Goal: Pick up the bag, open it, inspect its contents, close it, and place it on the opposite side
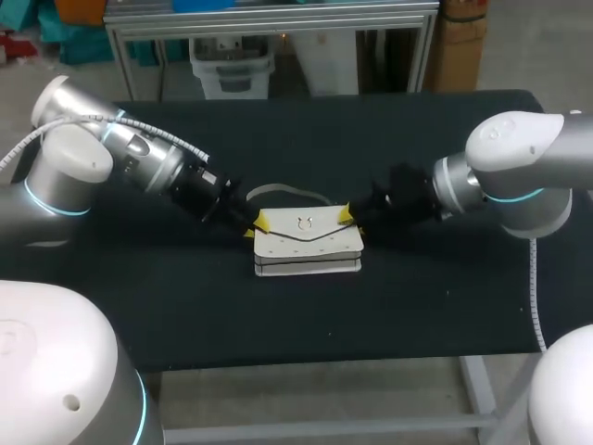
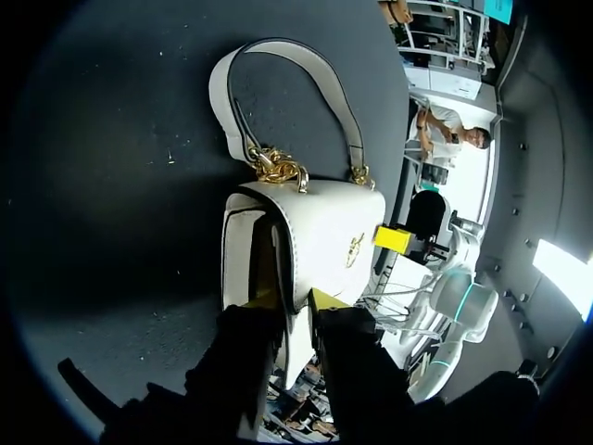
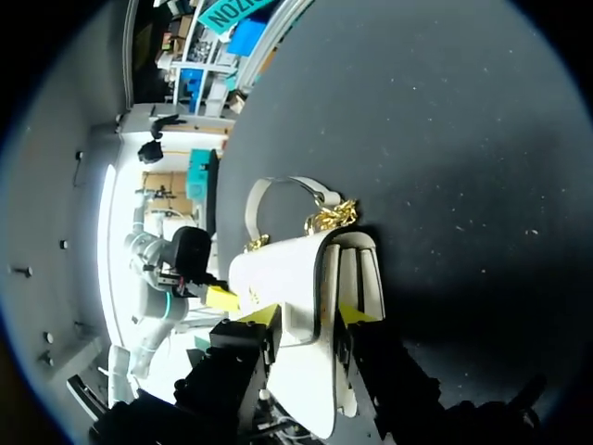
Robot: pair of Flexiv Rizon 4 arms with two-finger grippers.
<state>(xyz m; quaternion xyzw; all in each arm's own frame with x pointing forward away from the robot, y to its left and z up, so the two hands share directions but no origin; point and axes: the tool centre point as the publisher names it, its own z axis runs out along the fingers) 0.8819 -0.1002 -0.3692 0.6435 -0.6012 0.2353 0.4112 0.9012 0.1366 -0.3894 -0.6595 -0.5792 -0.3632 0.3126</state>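
Left wrist view gives you the closest look. Your left gripper [image 2: 295, 301] is clamped on one end of the white handbag [image 2: 324, 232]. One yellow fingertip [image 2: 329, 301] lies on the front flap and the other is tucked against the side panel behind it, with the flap's edge pinched between them. The right wrist view shows you the same hold at the other end: your right gripper [image 3: 308, 317] has its fingers closed on the bag's edge, one tip on the flap and the other against the gusset.

Just ahead of the left fingers you see a gold clasp [image 2: 355, 248] on the flap. Further out, a gold chain [image 2: 278, 169] at the upper corner joins the bag to its white strap [image 2: 220, 97]. The strap arches away from the bag and lies on the black table [image 2: 111, 185].

From the head camera, the handbag sits near the middle of the table, with its flap folded down over the front and that front turned towards the robot. Your left arm [image 1: 139, 153] and right arm [image 1: 519, 167] come in low from either side and meet the bag at its two upper corners. The strap lies on the table just behind the bag.
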